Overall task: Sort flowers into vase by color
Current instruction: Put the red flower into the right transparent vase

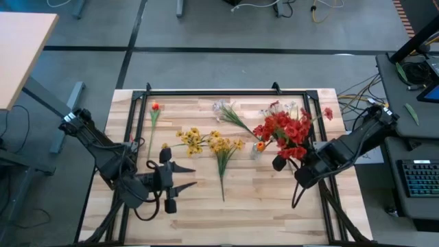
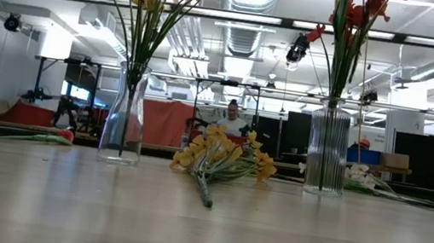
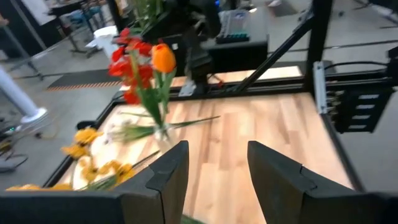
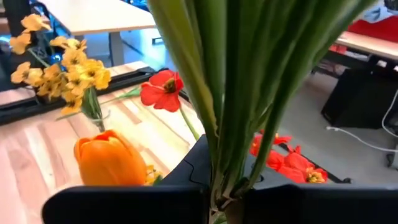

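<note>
A ribbed glass vase (image 2: 328,147) holds red flowers (image 1: 285,130) and an orange tulip (image 3: 163,59). My right gripper (image 1: 280,162) is beside it, shut on green stems. A smooth vase (image 2: 125,116) holds yellow flowers (image 1: 192,139). Lying flat on the table are a yellow bunch (image 1: 223,154), a single red stem (image 1: 153,116) and white flowers (image 1: 230,113). My left gripper (image 1: 188,176) hangs open over the near left of the table, pointing toward the red flowers, with nothing between its fingers (image 3: 168,177). My right gripper pinches a bundle of several green stems (image 4: 230,124) between its two fingers. It comes nearly level from the table's right side, and the fingers lie across the stems. The stems stand upright above the fingers. The gripper hides what is below the fingers.
A black frame (image 1: 226,91) runs around the tabletop. There is bare wood along the near edge (image 1: 226,219). A desk with a keyboard (image 1: 418,178) stands to the right. A person (image 2: 231,115) sits far back in the room.
</note>
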`<control>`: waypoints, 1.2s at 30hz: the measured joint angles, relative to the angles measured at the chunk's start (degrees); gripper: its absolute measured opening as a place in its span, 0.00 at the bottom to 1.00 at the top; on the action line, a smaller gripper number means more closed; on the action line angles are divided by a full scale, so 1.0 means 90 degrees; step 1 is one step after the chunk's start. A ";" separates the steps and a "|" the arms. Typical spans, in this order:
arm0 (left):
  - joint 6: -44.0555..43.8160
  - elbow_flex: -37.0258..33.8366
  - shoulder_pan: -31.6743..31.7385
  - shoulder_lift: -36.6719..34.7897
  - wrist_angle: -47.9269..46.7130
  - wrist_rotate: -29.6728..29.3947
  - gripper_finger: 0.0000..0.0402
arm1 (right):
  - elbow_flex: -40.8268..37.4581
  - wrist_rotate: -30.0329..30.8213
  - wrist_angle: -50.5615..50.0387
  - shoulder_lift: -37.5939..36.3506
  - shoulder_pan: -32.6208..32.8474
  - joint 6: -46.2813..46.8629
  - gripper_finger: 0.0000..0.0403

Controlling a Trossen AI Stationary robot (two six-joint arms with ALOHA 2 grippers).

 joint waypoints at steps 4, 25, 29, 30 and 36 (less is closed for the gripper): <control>-0.0169 0.0000 0.0000 -0.0031 -0.0274 -0.0122 0.37 | -0.0074 0.0006 0.0179 0.0045 -0.0123 -0.0010 0.02; -0.0375 -0.0010 -0.0012 -0.0041 -0.0502 -0.0286 0.37 | -0.0787 0.0188 0.0828 0.0299 -0.0349 0.0172 0.03; -0.0396 -0.0010 -0.0012 -0.0041 -0.0501 -0.0286 0.37 | -0.0959 0.0236 0.0949 0.0299 -0.0349 0.0250 0.03; -0.0396 -0.0010 -0.0012 -0.0041 -0.0502 -0.0286 0.37 | -0.0984 0.0237 0.0987 0.0299 -0.0349 0.0248 0.03; -0.0401 -0.0010 -0.0012 -0.0041 -0.0502 -0.0291 0.37 | -0.1032 0.0216 0.1071 0.0299 -0.0349 0.0248 0.03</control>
